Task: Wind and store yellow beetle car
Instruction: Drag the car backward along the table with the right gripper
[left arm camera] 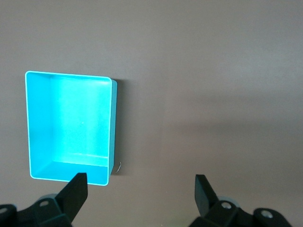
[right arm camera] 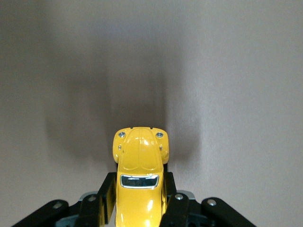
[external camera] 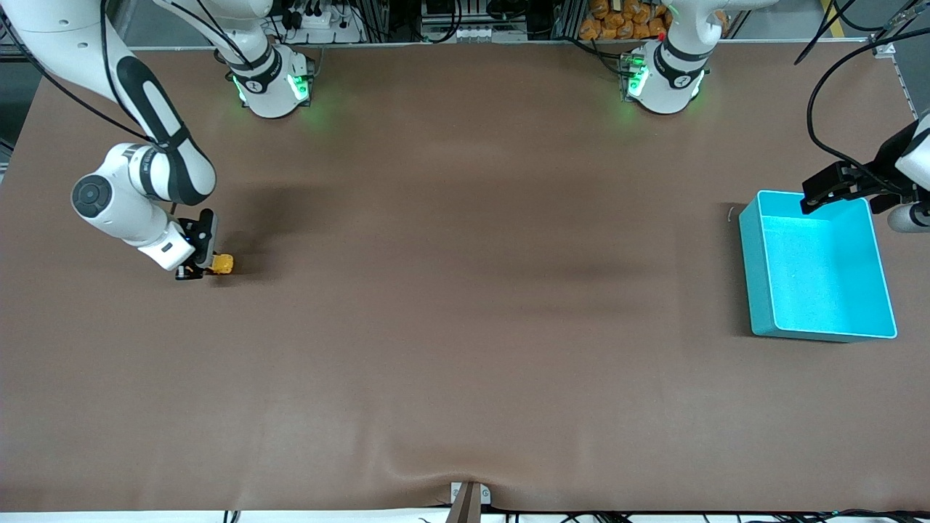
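The yellow beetle car (external camera: 221, 264) is low at the brown table near the right arm's end, gripped by my right gripper (external camera: 197, 272). In the right wrist view the yellow beetle car (right arm camera: 140, 179) pokes out nose first from my right gripper (right arm camera: 139, 201), whose black fingers (right arm camera: 105, 196) press its two sides. The turquoise bin (external camera: 819, 265) stands at the left arm's end of the table. My left gripper (external camera: 817, 195) hangs open over the bin's rim on the side toward the robot bases. The left wrist view shows the bin (left arm camera: 113, 127) past my left gripper (left arm camera: 141, 185), with nothing between the fingertips (left arm camera: 78, 182).
The brown mat (external camera: 465, 290) covers the whole table. A small bracket (external camera: 468, 497) sits at the table edge nearest the front camera. Cables and orange items (external camera: 617, 18) lie off the table by the robot bases.
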